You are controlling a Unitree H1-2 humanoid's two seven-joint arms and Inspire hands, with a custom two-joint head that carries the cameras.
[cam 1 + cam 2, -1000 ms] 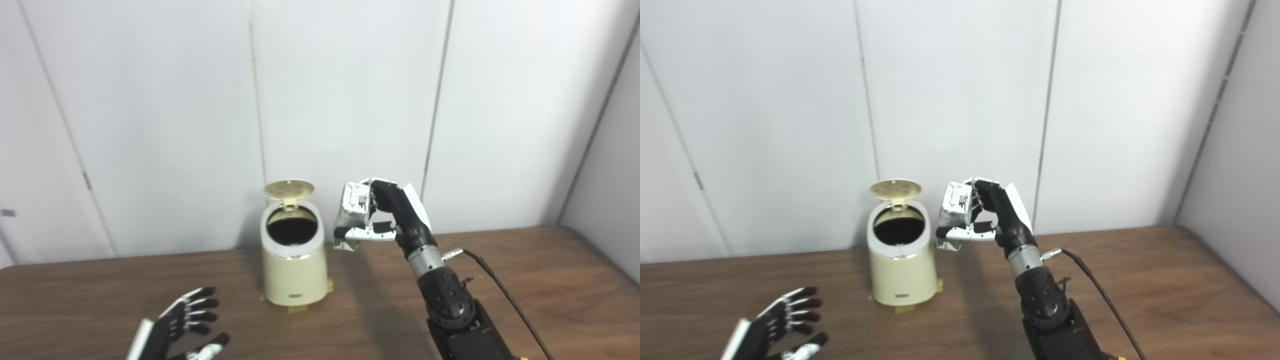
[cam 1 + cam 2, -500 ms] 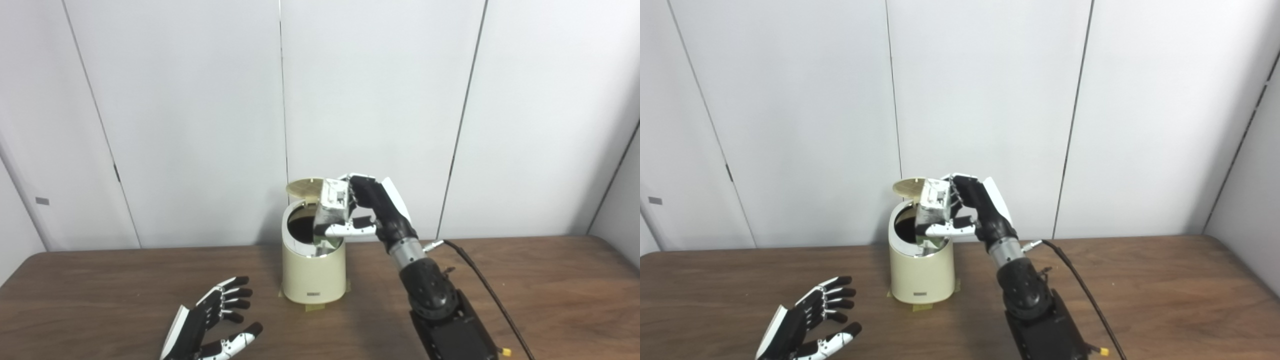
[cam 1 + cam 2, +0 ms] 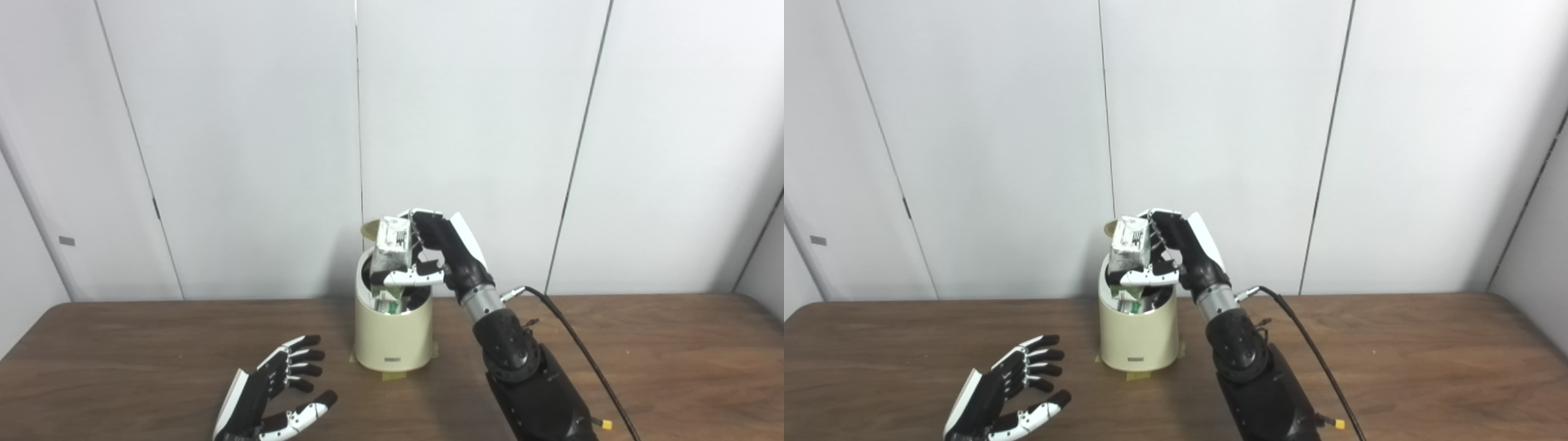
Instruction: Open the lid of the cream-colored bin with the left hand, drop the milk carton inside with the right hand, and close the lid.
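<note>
The cream-colored bin (image 3: 392, 340) stands on the brown table near the back wall, its round lid (image 3: 369, 229) flipped up behind the opening. My right hand (image 3: 438, 257) is shut on the white and grey milk carton (image 3: 391, 252), holding it upright directly over the bin's mouth, its lower end just inside the rim. My left hand (image 3: 275, 395) rests low over the table to the front left of the bin, open, fingers spread, holding nothing. In the right eye view the carton (image 3: 1129, 248) hides most of the lid.
The wooden table (image 3: 661, 361) stretches to both sides of the bin. A black cable (image 3: 576, 346) runs from my right wrist down toward the table's front right. White wall panels stand close behind the bin. Yellow tape marks the bin's base (image 3: 392, 375).
The camera view has shifted. My right hand carried the carton left from beside the bin to over its opening. The left hand stayed open.
</note>
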